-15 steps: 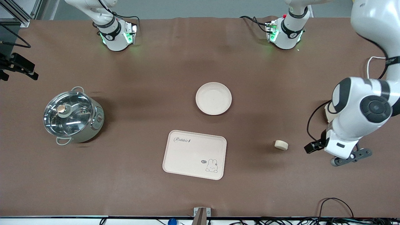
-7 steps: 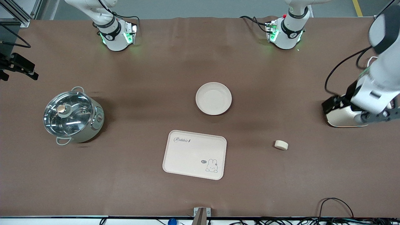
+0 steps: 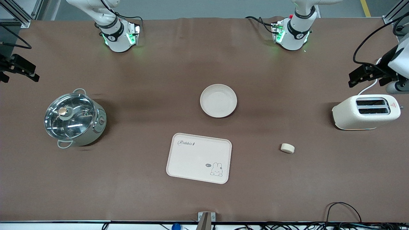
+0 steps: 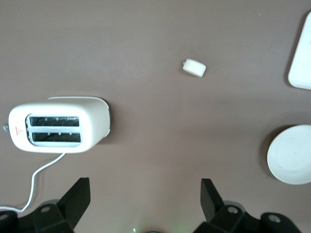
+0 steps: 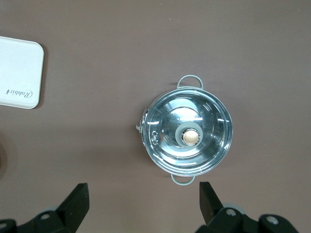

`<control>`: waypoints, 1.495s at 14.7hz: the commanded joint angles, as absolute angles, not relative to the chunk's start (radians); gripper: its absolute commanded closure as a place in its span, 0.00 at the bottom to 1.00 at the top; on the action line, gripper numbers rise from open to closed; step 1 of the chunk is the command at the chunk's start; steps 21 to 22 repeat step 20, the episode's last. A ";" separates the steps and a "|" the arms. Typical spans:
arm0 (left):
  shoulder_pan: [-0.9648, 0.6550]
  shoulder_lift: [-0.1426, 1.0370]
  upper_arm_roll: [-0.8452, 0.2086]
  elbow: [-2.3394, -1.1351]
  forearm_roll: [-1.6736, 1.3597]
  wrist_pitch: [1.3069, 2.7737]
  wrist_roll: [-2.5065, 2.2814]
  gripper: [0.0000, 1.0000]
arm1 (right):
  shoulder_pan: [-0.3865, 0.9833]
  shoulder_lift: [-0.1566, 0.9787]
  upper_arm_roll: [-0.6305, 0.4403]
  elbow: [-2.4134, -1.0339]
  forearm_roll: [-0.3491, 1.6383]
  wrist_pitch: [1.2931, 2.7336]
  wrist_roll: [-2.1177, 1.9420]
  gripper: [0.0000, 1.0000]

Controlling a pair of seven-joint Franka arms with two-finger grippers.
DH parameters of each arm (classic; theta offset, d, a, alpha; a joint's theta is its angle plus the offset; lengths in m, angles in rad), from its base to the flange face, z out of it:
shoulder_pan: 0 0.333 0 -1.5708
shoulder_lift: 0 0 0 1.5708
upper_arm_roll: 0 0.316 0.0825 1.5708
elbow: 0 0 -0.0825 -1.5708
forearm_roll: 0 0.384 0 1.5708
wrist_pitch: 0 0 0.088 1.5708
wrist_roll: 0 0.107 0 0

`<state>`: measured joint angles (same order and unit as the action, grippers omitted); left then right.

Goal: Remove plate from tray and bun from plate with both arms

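Note:
The round cream plate [image 3: 218, 100] lies at mid-table, farther from the front camera than the tray; it also shows in the left wrist view [image 4: 291, 154]. The small pale bun [image 3: 287, 148] lies toward the left arm's end, nearer the camera than the toaster; the left wrist view shows it too [image 4: 194, 67]. My left gripper [image 4: 145, 199] is open and empty, high above the table beside the toaster, at the front view's edge [image 3: 396, 86]. My right gripper [image 5: 141, 201] is open and empty, high over the pot, at the front view's left edge.
A rectangular cream rabbit tray [image 3: 198, 158] lies nearer the camera than the plate. A cream toaster [image 3: 366, 111] with a white cord stands at the left arm's end. A steel pot with a glass lid [image 3: 74, 118] stands at the right arm's end.
The left arm has swung up and away from beside the bun toward the table's edge, uncovering the toaster. Plate, bun, tray and pot have not moved.

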<state>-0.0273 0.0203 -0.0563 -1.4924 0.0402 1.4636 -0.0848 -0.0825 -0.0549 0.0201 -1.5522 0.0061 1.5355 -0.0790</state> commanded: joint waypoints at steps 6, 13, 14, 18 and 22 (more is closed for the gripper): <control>-0.035 -0.052 -0.087 -1.542 0.018 1.439 -0.098 0.00 | -0.084 -0.069 0.025 -1.557 -0.005 1.537 -0.075 0.00; -0.031 -0.038 -0.086 -1.528 0.025 1.439 -0.100 0.00 | -0.083 -0.069 0.025 -1.557 -0.005 1.539 -0.077 0.00; -0.034 -0.037 -0.086 -1.528 0.029 1.439 -0.098 0.00 | -0.084 -0.069 0.025 -1.557 -0.005 1.539 -0.077 0.00; -0.038 -0.034 -0.086 -1.528 0.034 1.439 -0.101 0.00 | -0.084 -0.069 0.025 -1.557 -0.005 1.539 -0.075 0.00; -0.040 -0.034 -0.087 -1.528 0.034 1.439 -0.100 0.00 | -0.084 -0.069 0.025 -1.557 -0.005 1.539 -0.077 0.00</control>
